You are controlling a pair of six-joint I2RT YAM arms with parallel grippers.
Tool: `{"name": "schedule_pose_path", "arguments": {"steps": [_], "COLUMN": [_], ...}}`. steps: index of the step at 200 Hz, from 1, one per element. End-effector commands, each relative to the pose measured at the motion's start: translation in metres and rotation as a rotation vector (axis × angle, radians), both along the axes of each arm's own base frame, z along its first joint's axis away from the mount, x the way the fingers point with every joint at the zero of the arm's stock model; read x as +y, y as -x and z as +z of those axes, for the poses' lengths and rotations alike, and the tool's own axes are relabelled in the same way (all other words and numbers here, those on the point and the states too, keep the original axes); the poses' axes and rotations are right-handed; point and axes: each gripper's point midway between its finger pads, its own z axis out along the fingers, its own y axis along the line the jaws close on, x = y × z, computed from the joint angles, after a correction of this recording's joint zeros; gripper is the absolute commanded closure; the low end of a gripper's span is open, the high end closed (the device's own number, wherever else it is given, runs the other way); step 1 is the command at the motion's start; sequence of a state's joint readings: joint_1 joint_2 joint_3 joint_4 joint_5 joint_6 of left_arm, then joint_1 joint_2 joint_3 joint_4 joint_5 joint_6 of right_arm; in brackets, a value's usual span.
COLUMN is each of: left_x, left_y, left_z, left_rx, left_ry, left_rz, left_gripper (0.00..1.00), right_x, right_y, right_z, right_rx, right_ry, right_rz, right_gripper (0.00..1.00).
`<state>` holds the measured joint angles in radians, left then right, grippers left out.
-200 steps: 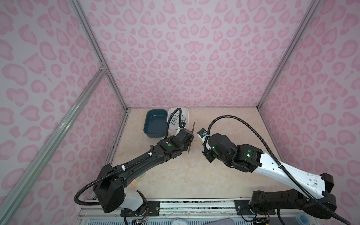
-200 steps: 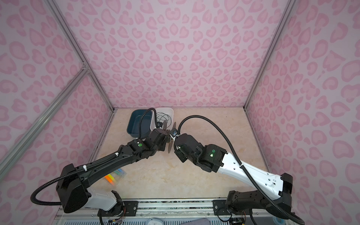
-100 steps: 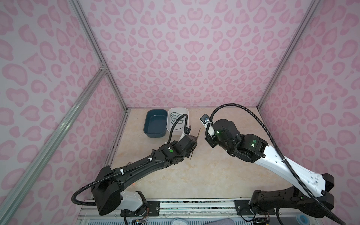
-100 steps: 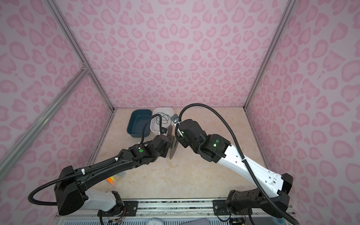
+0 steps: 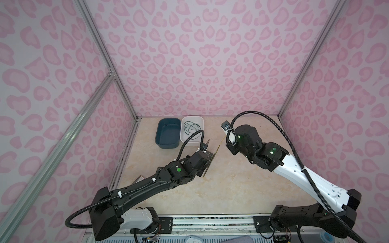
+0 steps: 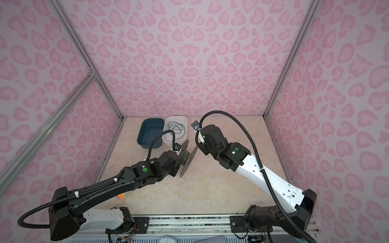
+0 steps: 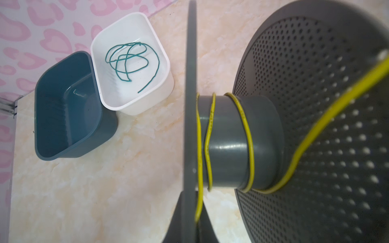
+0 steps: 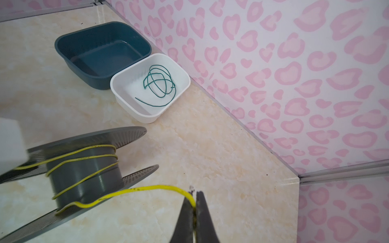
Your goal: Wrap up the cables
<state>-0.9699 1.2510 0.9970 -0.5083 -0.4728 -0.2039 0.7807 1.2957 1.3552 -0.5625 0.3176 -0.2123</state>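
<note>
Three loose turns of yellow cable (image 8: 151, 186) sit on the grey spool (image 7: 231, 143); slack could let them slide over the rim, and a hard tug could pull the end from my pinch. My right gripper (image 8: 194, 202), raised with wrist bent down, is clamped on that free end; my left gripper (image 7: 190, 210), arm stretched forward, grips the spool's rim. The green cable (image 7: 130, 61) lies in the white tub (image 7: 147, 103).

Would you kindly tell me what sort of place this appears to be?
Likely a robot lab's enclosed test cell: patterned pink wall panels on aluminium framing, two robot arms mounted on a front rail, and a tabletop holding a blue bin and white bin, with a spool held above it.
</note>
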Motion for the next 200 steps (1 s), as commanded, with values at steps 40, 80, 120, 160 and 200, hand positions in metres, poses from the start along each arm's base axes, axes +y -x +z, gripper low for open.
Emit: {"name": "schedule_pose_path", "arguments": {"steps": [40,80,120,160,200], "left_x": [0.013,0.022,0.027,0.031,0.038], "left_y": [0.031,0.033,0.028,0.02,0.005], "left_z": [0.009,0.028,0.059,0.085,0.104], "left_rx": [0.034,0.035,0.045,0.054,0.056], "left_ry": [-0.014,0.126,0.357,0.502,0.655], "left_rz": [-0.155,-0.126,-0.098,-0.081,-0.041], "left_gripper": [0.96,0.96,0.96,0.96,0.96], "right_x": [-0.024,-0.047,-0.047,-0.04,-0.034], "right_y": [-0.044,-0.057,-0.054,-0.05,-0.043], "right_z": [0.0,-0.022,-0.053,-0.076,-0.095], "right_rx": [-0.118,-0.109,-0.066,0.018,0.089], "right_ry": [-0.097,-0.155,-0.2,-0.298,-0.355], "right_rz": [-0.068,-0.095,-0.095,-0.098,-0.093], "right_gripper": [1.0,1.0,1.0,1.0,1.0]}}
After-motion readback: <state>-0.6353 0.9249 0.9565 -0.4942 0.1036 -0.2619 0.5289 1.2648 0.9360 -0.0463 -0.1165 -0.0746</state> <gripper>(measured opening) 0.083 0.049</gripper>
